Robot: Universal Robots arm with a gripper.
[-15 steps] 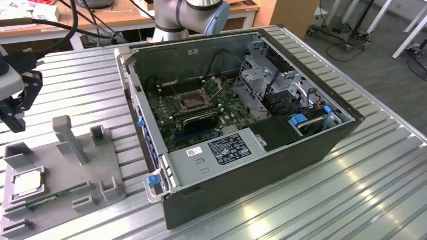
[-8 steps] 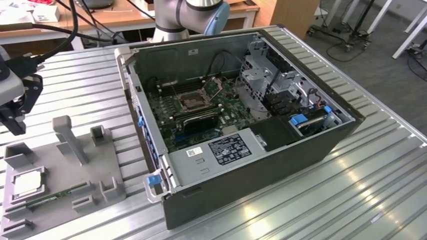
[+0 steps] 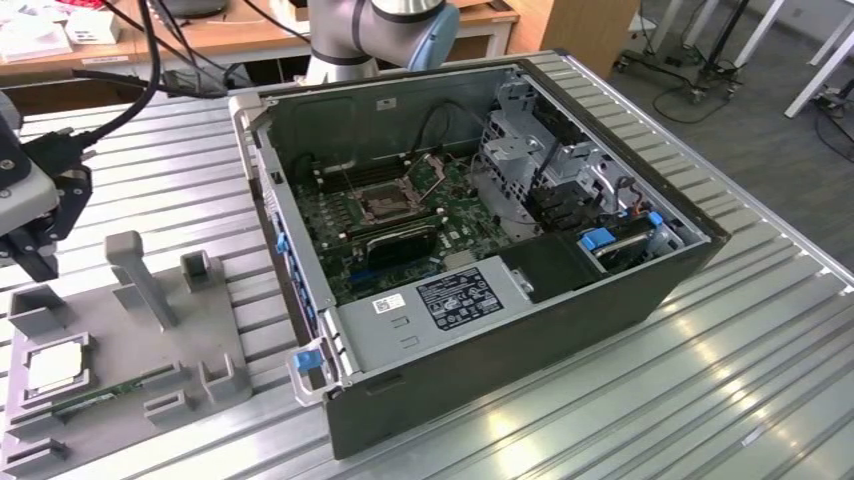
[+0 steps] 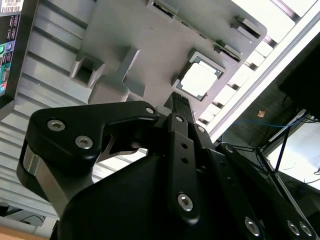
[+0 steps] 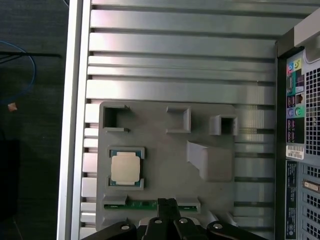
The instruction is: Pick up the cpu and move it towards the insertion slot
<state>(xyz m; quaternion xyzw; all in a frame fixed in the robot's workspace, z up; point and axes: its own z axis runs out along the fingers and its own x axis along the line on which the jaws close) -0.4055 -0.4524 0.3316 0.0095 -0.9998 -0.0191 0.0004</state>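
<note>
The cpu (image 3: 54, 368) lies flat in a square holder on the grey fixture plate (image 3: 147, 340), at the exterior view's left; its pale metal top with a thin green rim shows in both wrist views (image 5: 126, 168) (image 4: 200, 80). My gripper (image 3: 36, 265) hangs above the plate's far end, well clear of the cpu, and holds nothing. Its fingertips (image 5: 167, 203) sit pressed together, shut. The insertion slot (image 3: 387, 200), a silver-framed square socket, sits on the motherboard inside the open computer case (image 3: 534, 330).
A long green memory stick (image 5: 150, 204) lies in the plate beside the cpu. Grey upright blocks (image 3: 134, 275) rise from the plate. The case's walls surround the motherboard. The ribbed metal table (image 3: 721, 400) runs to an edge (image 5: 75, 100) close to the plate.
</note>
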